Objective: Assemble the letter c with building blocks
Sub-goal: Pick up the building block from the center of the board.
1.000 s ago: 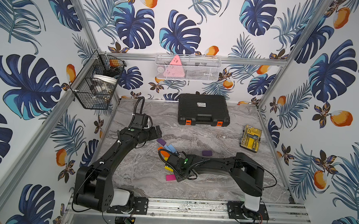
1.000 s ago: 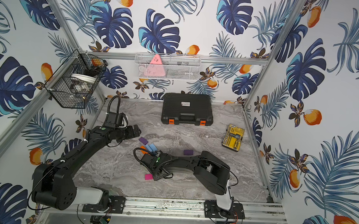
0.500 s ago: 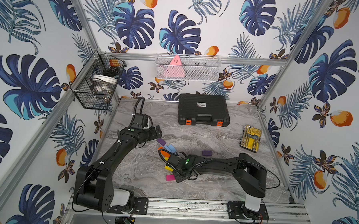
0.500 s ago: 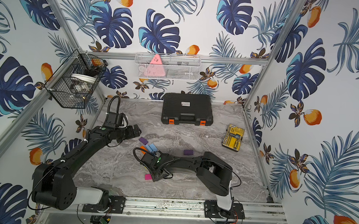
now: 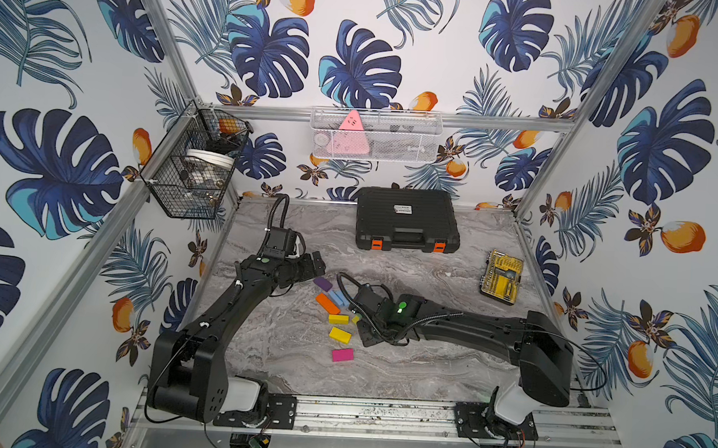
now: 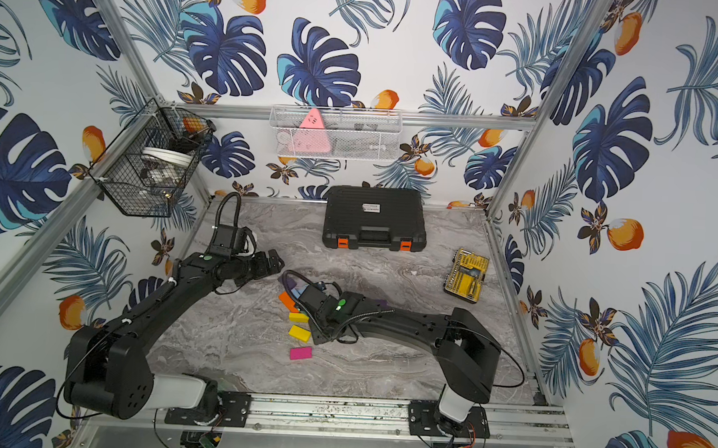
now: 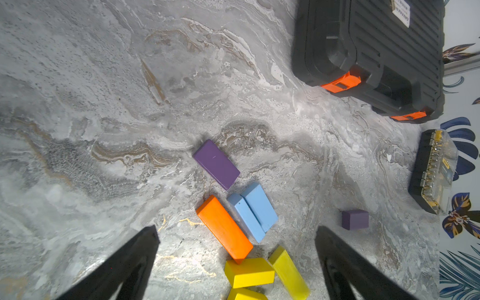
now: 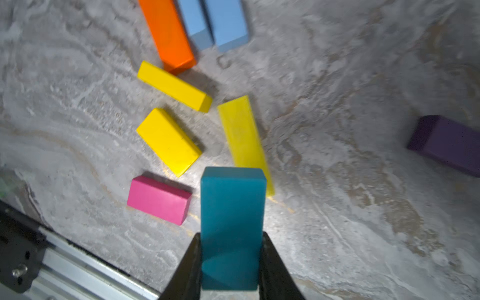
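Grip: right tool (image 8: 231,235) clamped on teal block (image 8: 233,207), near magenta block (image 8: 158,198) on counter (image 8: 337,207) | both top views: teal block hidden under right arm (image 5: 469,329) | left tool (image 7: 236,230): wide apart, empty | long yellow block (image 8: 241,135): partly covered

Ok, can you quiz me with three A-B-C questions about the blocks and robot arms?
1. Which colour block lies nearest the front rail? A orange, B magenta, C light blue.
2. What colour block is in the right pincer? A yellow, B purple, C teal.
3. The left pincer is: A open, empty, B shut on a block, C out of sight.
Answers: 1 B, the magenta block lies alone, closest to it. 2 C, the teal block sits clamped between its jaws. 3 A, its fingers stand wide apart, gripping nothing.
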You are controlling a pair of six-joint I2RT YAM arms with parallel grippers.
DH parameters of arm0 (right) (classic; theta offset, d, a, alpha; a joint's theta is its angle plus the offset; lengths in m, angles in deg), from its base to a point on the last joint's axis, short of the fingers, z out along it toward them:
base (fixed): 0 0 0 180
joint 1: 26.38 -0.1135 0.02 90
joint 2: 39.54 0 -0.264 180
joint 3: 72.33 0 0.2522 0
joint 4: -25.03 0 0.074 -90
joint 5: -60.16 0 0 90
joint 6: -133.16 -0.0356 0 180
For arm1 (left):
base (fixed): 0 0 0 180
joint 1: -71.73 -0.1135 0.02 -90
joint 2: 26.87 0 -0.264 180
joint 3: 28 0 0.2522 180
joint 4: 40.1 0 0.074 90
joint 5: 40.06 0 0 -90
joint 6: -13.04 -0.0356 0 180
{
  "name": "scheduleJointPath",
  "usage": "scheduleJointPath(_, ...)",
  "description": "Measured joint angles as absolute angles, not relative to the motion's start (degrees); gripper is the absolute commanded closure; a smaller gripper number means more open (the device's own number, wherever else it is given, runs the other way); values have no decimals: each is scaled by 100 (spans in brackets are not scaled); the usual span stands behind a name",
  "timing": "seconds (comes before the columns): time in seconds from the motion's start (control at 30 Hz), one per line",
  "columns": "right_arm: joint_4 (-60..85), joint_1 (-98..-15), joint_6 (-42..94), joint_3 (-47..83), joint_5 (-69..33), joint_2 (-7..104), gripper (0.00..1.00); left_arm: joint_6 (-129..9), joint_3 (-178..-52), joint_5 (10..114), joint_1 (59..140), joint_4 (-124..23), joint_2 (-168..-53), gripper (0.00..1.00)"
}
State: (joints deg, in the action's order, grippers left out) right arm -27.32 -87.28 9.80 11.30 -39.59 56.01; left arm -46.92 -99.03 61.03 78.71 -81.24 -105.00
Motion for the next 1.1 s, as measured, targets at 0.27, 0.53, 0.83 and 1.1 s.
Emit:
scheduleJointPath(0.27, -2695, -7039, 975, 782, -3940, 4995, 81, -4681, -9903, 6230, 8075, -8050, -10537, 1)
scheduleJointPath(0.53, -2684, -5706, 737, 317, -3977, 4812, 82, -4674, -9906, 6256, 8339, -7999, -10626, 1)
scheduleJointPath(0.83, -2570, -5131, 258, -269, -3999, 4807, 82, -4674, -9973, 6317, 8418, -7951, -10644, 1)
scheduleJointPath(1.1, -2389, -4956, 46, -558, -3975, 4973, 82, -4679, -10024, 6324, 8418, -7947, -10709, 1)
